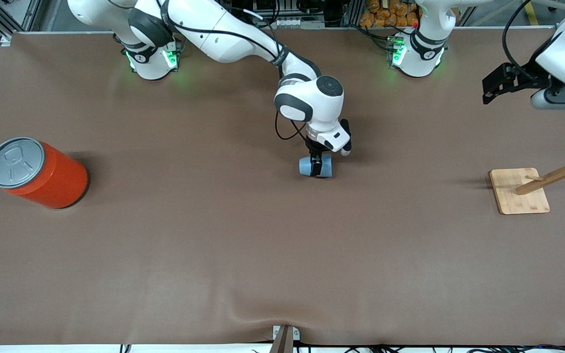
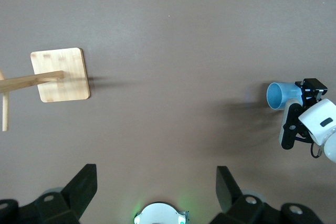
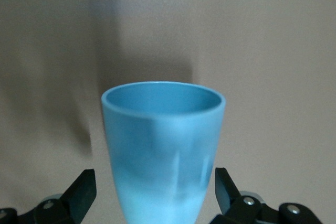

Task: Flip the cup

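The light-blue cup (image 1: 324, 165) lies on its side near the middle of the table, mouth toward the left arm's end. My right gripper (image 1: 316, 169) is down over it, open. In the right wrist view its fingers (image 3: 81, 190) stand on either side of the cup's (image 3: 163, 140) narrow base end, with small gaps showing. My left gripper (image 1: 491, 90) waits open and empty in the air over the left arm's end of the table; its wrist view shows its spread fingers (image 2: 81, 184) and the cup (image 2: 278, 95) farther off.
A large orange can with a grey lid (image 1: 37, 171) stands at the right arm's end of the table. A wooden rack on a square bamboo base (image 1: 519, 191) stands at the left arm's end; it also shows in the left wrist view (image 2: 59, 74).
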You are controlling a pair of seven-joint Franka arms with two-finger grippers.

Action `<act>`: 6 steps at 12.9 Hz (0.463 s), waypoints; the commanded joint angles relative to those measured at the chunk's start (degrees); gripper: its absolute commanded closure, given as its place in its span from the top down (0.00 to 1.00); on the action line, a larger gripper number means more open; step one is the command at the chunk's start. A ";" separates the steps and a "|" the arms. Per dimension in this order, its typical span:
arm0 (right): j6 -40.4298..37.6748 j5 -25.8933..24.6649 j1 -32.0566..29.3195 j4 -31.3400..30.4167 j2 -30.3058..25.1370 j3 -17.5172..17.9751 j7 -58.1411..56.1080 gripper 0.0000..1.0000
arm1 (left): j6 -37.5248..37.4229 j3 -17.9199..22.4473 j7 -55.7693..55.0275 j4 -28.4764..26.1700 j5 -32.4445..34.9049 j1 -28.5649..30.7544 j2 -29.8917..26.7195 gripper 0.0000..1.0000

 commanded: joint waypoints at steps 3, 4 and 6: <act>0.59 -0.96 0.13 0.55 0.08 -0.38 1.10 1.00 | 2.50 -0.31 -0.05 0.28 -3.87 -0.22 2.80 1.00; 0.33 -0.79 0.12 0.46 -0.27 -0.38 1.10 1.00 | 3.11 -0.31 -0.05 -0.07 -4.41 -0.22 3.68 1.00; -0.02 -0.79 0.21 0.03 -0.80 -0.38 1.10 1.00 | 4.43 -0.40 -0.05 -1.91 -6.85 -0.84 4.74 1.00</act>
